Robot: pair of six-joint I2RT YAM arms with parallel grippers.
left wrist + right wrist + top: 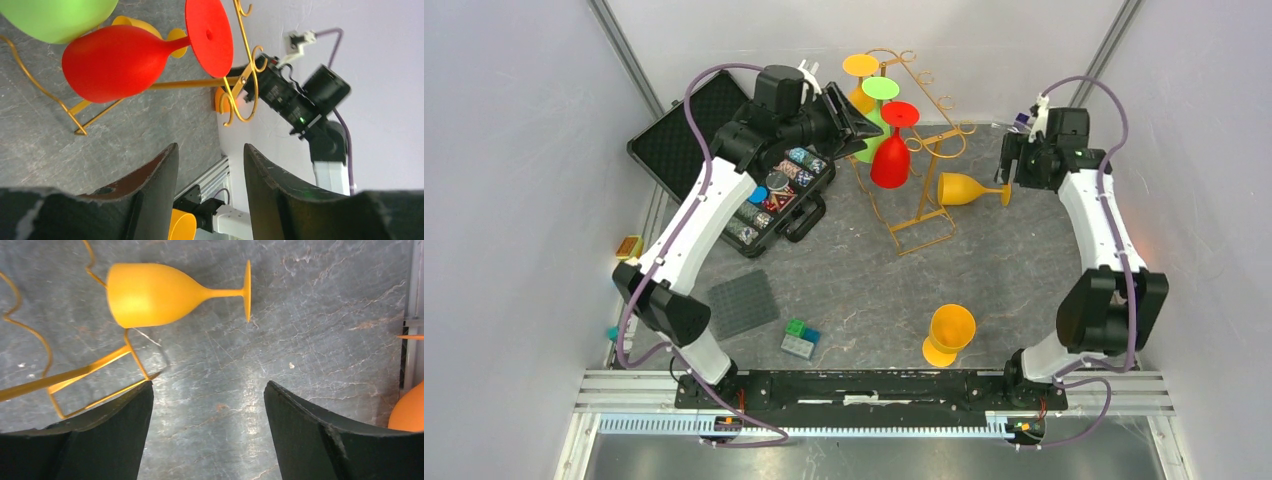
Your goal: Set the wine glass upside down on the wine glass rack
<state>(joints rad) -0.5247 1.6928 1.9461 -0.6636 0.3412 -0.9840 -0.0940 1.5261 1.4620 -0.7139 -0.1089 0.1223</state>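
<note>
Wine glass [150, 295]: yellow-orange, on its side on the surface [854, 290], bowl toward the wine glass rack [195, 83], foot pointing away toward the right arm. The bowl lies just beside the rack's wire base; whether it touches, I cannot tell.

Rack: upright, gold wire. Three glasses hang bowl-down on it: a red glass [890, 160], a green glass [65, 17] and an orange glass [860, 66]. The loops on the side toward the right arm look free.

Right hand [207, 395]: above the surface near the fallen glass's foot, jaws wide apart, nothing between them.

Left hand [210, 155]: close to the red glass, jaws parted, gripping nothing.

A second yellow-orange glass [949, 335] lies well apart, near the front edge.

Step in hand, as I judge it: the approach to the pick. The glass is not yet grasped and nothing is lifted.

Next move likely calls for:
- lining the right hand's jaws across the stem or the narrow part of the bowl
- closing gently, since a rounded glass could roll
- lifting clear of the wire base, then turning the glass bowl-down
- sliding the stem into a free loop so the foot rests on it, without knocking the hung glasses
</note>
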